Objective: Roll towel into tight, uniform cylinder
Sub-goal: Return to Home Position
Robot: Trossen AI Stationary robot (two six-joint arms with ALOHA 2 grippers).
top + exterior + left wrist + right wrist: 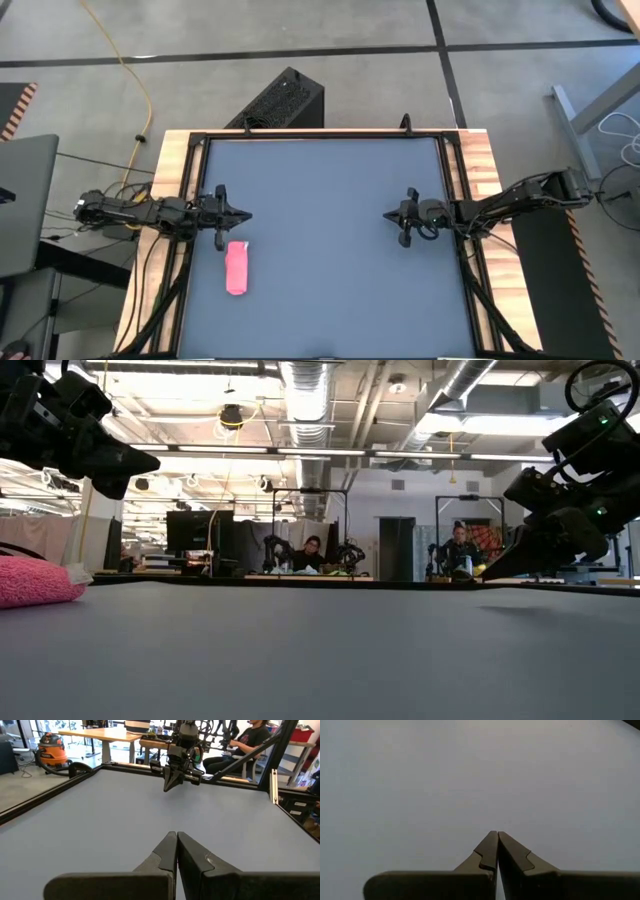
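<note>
Lying rolled by the left edge of the bench (330, 270), the towel (237, 268) ran 12-to-6 | left pincer (246, 214), tips pressed together and empty, hung just at its 12 o'clock, the nearer arm | right pincer (388, 214), likewise closed, well apart toward 2 o'clock.

Dark cabled arms (150, 211) (510, 200), tapered black tools (243, 214) (390, 214)

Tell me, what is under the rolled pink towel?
The towel lies directly on the dark tabletop. Nothing else shows beneath it, but the spot under the roll itself is covered.
</note>
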